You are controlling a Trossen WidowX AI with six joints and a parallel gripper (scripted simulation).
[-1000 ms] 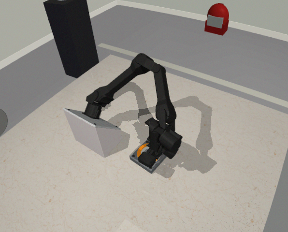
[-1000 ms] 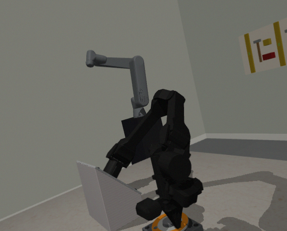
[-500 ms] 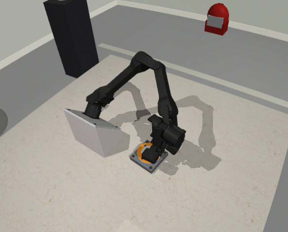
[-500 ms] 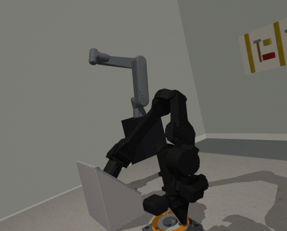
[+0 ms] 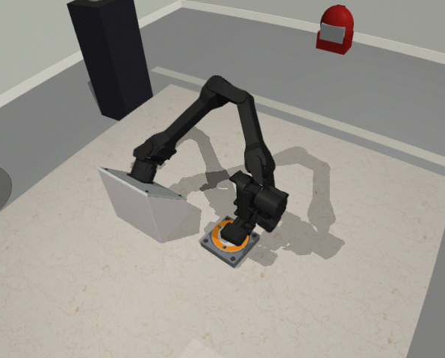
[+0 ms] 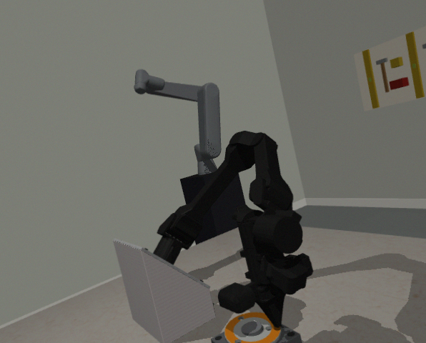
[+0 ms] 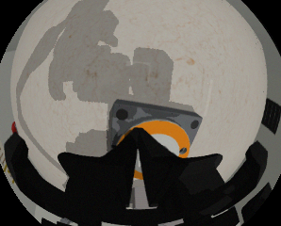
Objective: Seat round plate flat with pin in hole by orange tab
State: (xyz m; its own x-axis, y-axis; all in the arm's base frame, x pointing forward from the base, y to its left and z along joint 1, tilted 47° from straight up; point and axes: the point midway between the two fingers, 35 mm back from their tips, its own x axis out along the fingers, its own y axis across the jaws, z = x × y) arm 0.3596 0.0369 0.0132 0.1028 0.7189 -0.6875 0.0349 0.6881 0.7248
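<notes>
1. The black parallel-jaw gripper point(image 6: 274, 320) is clenched on nothing, its tip at the rim of the round orange plate point(image 6: 232, 326).
2. The plate sits on the grey square base point(image 5: 209, 243), around the grey post point(image 6: 251, 327).
3. Likely step: nudging the plate round; next, turn it until the hole meets the pin, then withdraw.

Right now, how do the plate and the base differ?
The plate is round and orange; the base is square and grey. The plate lies on top, the base under it on the floor, its corners sticking out past the plate. The shut gripper reaches the plate's rim, not the base. Both have small holes.
</notes>
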